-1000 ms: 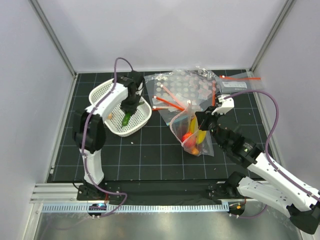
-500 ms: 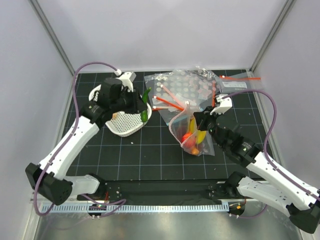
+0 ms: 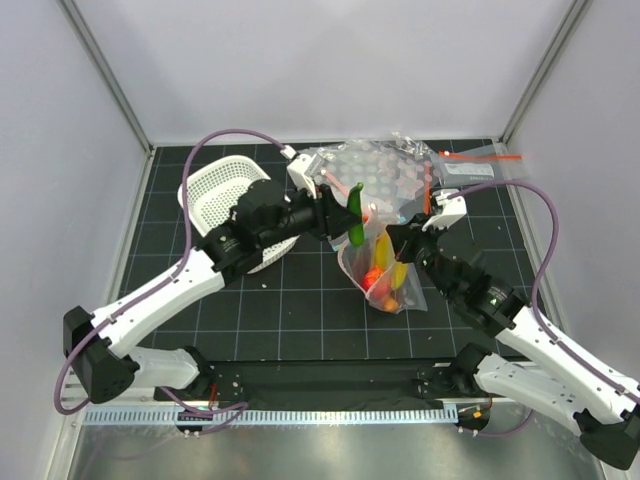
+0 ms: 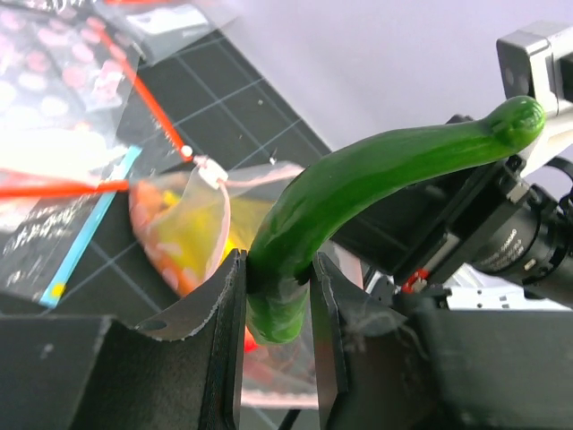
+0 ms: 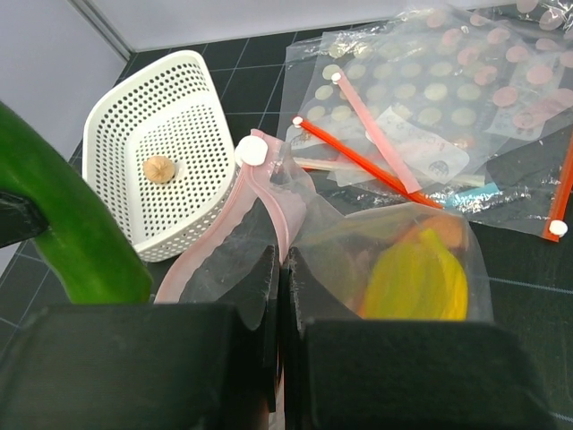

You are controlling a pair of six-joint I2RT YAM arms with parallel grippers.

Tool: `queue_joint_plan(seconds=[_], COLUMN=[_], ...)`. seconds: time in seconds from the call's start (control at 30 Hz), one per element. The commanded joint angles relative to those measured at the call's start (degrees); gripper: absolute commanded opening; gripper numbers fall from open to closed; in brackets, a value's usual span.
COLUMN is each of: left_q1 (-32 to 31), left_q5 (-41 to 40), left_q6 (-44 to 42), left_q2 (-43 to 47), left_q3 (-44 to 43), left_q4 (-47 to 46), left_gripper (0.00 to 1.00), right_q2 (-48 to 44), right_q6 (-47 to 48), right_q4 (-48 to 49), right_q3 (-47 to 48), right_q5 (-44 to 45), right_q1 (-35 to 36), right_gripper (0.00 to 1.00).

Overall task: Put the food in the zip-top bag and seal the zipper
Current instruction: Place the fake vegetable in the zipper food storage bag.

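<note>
My left gripper (image 3: pixel 345 222) is shut on a curved green toy food (image 3: pixel 355 213) and holds it in the air just left of the zip-top bag's mouth. In the left wrist view the green piece (image 4: pixel 376 175) sticks up and to the right from between the fingers of the gripper (image 4: pixel 276 269). The clear zip-top bag (image 3: pixel 388 275) holds yellow, orange and red foods. My right gripper (image 3: pixel 392 235) is shut on the bag's mouth edge by the pink zipper (image 5: pixel 269 193) and holds it up. A beige egg (image 5: pixel 158 168) lies in the white basket (image 5: pixel 192 81).
The white basket (image 3: pixel 215 190) sits at the back left. Several other clear bags (image 3: pixel 385 172) with dotted prints and red strips lie at the back, behind the held bag. The enclosure walls stand on three sides.
My left arm lifted the green piece out of the basket and carried it right to the bag's mouth. The basket shifted a little. My right gripper kept holding the bag.
</note>
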State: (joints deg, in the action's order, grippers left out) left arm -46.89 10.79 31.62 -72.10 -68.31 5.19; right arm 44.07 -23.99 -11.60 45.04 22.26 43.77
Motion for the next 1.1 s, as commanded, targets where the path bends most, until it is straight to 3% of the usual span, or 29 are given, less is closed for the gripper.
queue_joint_plan(seconds=[0.0, 0.13, 0.23, 0.37, 0.47, 0.67, 0.9, 1.07], left_q1=[-2.23, -5.04, -6.28, -6.81, -7.42, -7.51, -6.81, -0.93], left_q5=[-1.99, -4.37, -5.69, -6.83, -8.15, -15.07, -31.05, -34.69], left_q6=[-0.06, -1.73, -1.82, -1.56, -2.52, -6.64, -10.52, -10.87], left_q2=[-2.43, -6.73, -10.86, -12.81, -11.32, -4.30, 0.64, -0.94], left_q3=[-1.73, -2.88, -2.97, -2.44, -2.17, -4.01, -14.37, -19.31], left_q4=[-9.23, -9.32, -9.32, -9.41, -8.71, 0.68, 22.28, 31.71], left_gripper=[0.23, 0.24, 0.34, 0.83, 0.95, 0.98, 1.00, 1.00], right_q2=[-1.97, -2.85, -3.91, -4.87, -4.61, -4.09, -4.17, -4.52], right_q6=[-0.71, -0.88, -0.88, -1.06, -1.15, -1.24, -1.15, -0.97], right_q4=[4.39, 4.39, 4.56, 4.39, 3.86, 3.77, 3.69, 3.60], right_q3=[0.49, 0.32, -0.12, -0.48, -0.39, -0.39, -0.30, -0.30], right_q5=[-0.11, 0.24, 1.38, 2.87, 4.10, 5.16, 5.25, 5.34], right_q1=[0.18, 0.18, 0.18, 0.18, 0.18, 0.09, 0.18, 0.18], right_gripper=[0.01, 0.01, 0.01, 0.01, 0.01, 0.01, 0.01, 0.01])
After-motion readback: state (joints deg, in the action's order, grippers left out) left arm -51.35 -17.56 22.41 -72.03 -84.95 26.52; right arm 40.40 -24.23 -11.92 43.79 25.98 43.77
